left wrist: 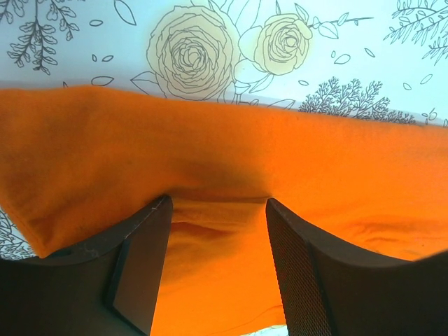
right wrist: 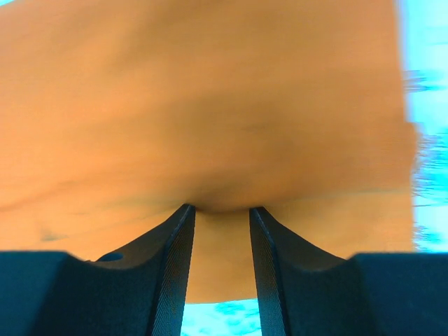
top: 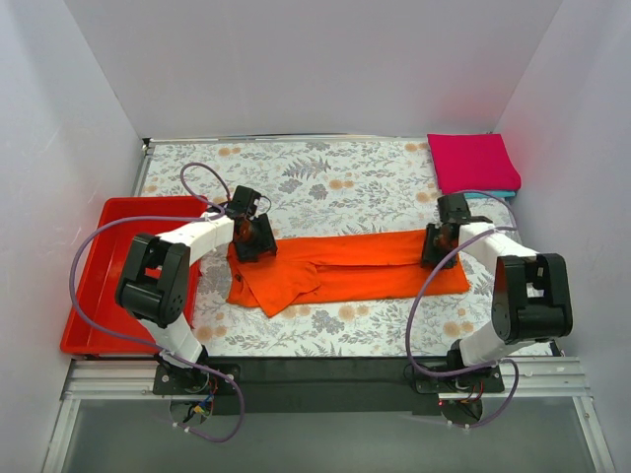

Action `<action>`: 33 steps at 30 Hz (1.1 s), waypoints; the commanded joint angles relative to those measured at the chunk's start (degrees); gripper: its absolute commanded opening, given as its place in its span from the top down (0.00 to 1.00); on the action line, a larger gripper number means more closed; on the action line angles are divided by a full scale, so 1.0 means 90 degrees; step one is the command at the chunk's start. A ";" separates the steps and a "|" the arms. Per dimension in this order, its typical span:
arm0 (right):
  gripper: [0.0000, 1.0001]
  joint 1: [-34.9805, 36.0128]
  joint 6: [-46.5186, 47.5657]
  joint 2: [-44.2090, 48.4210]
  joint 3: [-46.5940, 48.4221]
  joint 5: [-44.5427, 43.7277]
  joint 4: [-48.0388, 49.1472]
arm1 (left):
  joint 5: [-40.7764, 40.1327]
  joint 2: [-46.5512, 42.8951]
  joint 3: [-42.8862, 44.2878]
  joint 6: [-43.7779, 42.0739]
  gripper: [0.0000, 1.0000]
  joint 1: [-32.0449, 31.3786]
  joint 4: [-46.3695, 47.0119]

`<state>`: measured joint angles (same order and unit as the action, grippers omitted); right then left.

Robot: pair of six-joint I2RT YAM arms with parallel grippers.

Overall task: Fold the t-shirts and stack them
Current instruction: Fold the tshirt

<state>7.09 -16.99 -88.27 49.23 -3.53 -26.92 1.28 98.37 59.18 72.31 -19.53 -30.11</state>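
Observation:
The orange t-shirt [top: 355, 264] lies across the middle of the table as a long band, with a sleeve bunched at its left end. My left gripper [top: 254, 236] is at its left end. In the left wrist view the gripper [left wrist: 218, 199] stands open, its tips pushed against the orange cloth [left wrist: 210, 147]. My right gripper [top: 439, 244] is at the shirt's right end. In the right wrist view the gripper [right wrist: 222, 208] has a narrower gap, with its tips in the cloth [right wrist: 210, 105]. The folded magenta-pink tee [top: 471, 163] lies on the teal one [top: 501, 193] at the back right.
A red plastic tray [top: 94, 286] sits at the left edge, beside my left arm. The floral tablecloth [top: 335, 177] covers the table. White walls close in the back and both sides.

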 commanded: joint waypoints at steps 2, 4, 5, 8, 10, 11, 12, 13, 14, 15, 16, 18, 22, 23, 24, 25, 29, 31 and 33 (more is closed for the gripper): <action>0.63 -0.0544 -0.0036 0.0383 0.0027 0.0226 0.0237 | -0.0337 -0.0080 -0.0130 -0.0066 0.46 0.0119 -0.0268; 0.62 -0.0544 -0.0045 0.0568 0.0164 0.0343 0.0217 | -0.0318 -0.0109 -0.0091 -0.0076 0.46 0.0119 -0.0268; 0.63 -0.0544 -0.0094 0.0618 0.0222 0.0343 0.0198 | -0.0308 -0.0129 -0.0043 -0.0086 0.47 0.0119 -0.0268; 0.63 -0.0544 -0.0240 0.0726 0.0379 0.0343 0.0207 | -0.0298 -0.0158 0.0036 -0.0125 0.46 0.0119 -0.0278; 0.63 -0.0563 -0.0299 0.0658 0.0447 0.0343 0.0208 | -0.0337 -0.0129 0.0065 -0.0125 0.46 0.0119 -0.0287; 0.63 -0.0592 -0.0319 0.0628 0.0467 0.0324 0.0246 | -0.0366 -0.0110 0.0065 -0.0134 0.46 0.0119 -0.0287; 0.64 -0.0612 -0.0358 0.0618 0.0438 0.0314 0.0276 | -0.0376 -0.0090 0.0075 -0.0134 0.46 0.0119 -0.0297; 0.64 -0.0670 -0.0368 0.0599 0.0419 0.0304 0.0334 | -0.0405 -0.0051 0.0085 -0.0144 0.46 0.0119 -0.0307; 0.65 -0.0690 -0.0358 0.0599 0.0389 0.0304 0.0422 | -0.0406 -0.0041 0.0085 -0.0144 0.46 0.0119 -0.0297; 0.66 -0.0710 -0.0348 0.0589 0.0350 0.0275 0.0567 | -0.0406 -0.0012 0.0085 -0.0154 0.46 0.0119 -0.0288; 0.67 -0.0720 -0.0367 0.0521 0.0273 0.0256 0.0627 | -0.0406 0.0017 0.0085 -0.0135 0.46 0.0119 -0.0287; 0.67 -0.1002 -0.0387 0.0404 0.0175 0.0343 0.0783 | -0.0415 0.0056 0.0124 -0.0125 0.46 0.0119 -0.0278; 0.70 -0.1461 -0.0504 0.0257 -0.0187 0.0527 0.1066 | -0.0474 0.0125 0.0163 -0.0144 0.46 0.0129 -0.0229; 0.71 -0.1530 -0.0572 0.0247 -0.0342 0.0548 0.1106 | -0.0474 0.0193 0.0182 -0.0164 0.46 0.0139 -0.0181; 0.71 -0.1588 -0.0602 0.0247 -0.0421 0.0616 0.1135 | -0.0455 0.0242 0.0221 -0.0183 0.46 0.0148 -0.0170; 0.71 -0.1686 -0.0631 0.0218 -0.0499 0.0646 0.1232 | -0.0445 0.0300 0.0328 -0.0222 0.46 0.0158 -0.0161; 0.71 -0.1852 -0.0748 0.0111 -0.0675 0.0744 0.1321 | -0.0377 0.0681 0.0698 -0.0320 0.46 0.0207 -0.0102; 0.72 -0.1891 -0.0758 0.0110 -0.0598 0.0753 0.1321 | -0.0279 0.0906 0.0924 -0.0359 0.46 0.0217 -0.0131; 0.74 -0.1882 -0.0681 0.0275 -0.0423 0.0841 0.1311 | -0.0240 0.0839 0.1188 -0.0388 0.45 0.0217 -0.0161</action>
<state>-9.50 -22.79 -85.93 44.45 3.22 -16.67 0.60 104.88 67.68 70.46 -18.22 -32.51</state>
